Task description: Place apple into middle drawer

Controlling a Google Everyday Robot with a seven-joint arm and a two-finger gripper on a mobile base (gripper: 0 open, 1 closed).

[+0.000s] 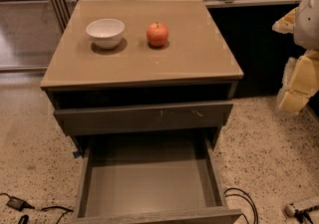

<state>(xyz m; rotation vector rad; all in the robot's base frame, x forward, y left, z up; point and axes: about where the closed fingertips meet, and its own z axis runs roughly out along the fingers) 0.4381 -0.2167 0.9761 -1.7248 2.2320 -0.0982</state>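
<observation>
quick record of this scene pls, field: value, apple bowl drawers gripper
apple: on the cabinet top, right of the white bowl, not touching
white bowl: upright, left part of cabinet top
middle drawer: pulled open, apple not in it
scratched drawer front: above the middle drawer, less far out
gripper: right edge of view, off the cabinet top, away from apple

I'm looking down on a speckled floor (269, 138) running under a grey-brown cabinet (199, 44), whose glossy tan top is catching soft light. Glass panels (25, 19) in metal frames are standing behind on the left, a dark panel (254, 39) is sitting behind on the right, and black cables (16, 202) are lying by the cabinet's foot
</observation>
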